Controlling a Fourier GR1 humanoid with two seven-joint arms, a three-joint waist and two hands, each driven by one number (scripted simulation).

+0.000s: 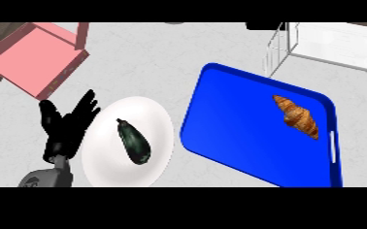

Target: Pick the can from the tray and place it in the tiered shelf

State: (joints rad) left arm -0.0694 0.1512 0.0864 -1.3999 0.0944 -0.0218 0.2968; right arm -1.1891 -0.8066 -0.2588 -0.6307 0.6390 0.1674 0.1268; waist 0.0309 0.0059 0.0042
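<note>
At 10 o'clock sat a pink box (43,58), open-topped, tilted against the frame edge. Left hand (66,126) was at 8 o'clock, fingers straight and spread wide, holding nothing, parked just beside the left rim of the white plate (154,114); looked like a resting pose. Plate carried a dark green vegetable (134,141), long and tapered, lying roughly along the plate's length. Moving right, the blue tray (237,126) filled 3 to 5 o'clock, tilted in view, with a croissant (296,117) near its upper right corner and a white slot handle on its right edge. At 1 o'clock stood a clear white-framed rack (315,43), probably the tiered shelf, just beyond the tray's far corner. Right hand was not visible anywhere. The can: not visible either. Nothing on the tray besides the croissant, nothing can-like on the counter, and I couldn't make out anything inside the shelf, so its location and look can't be stated from this view. Risk as I read it: with no can in sight, a reach toward the tray could close on the croissant instead, a wrong-object grab caused by the target being missing. Second risk: the shelf walls are transparent and thin, so any placement move could clip a panel edge.
</note>
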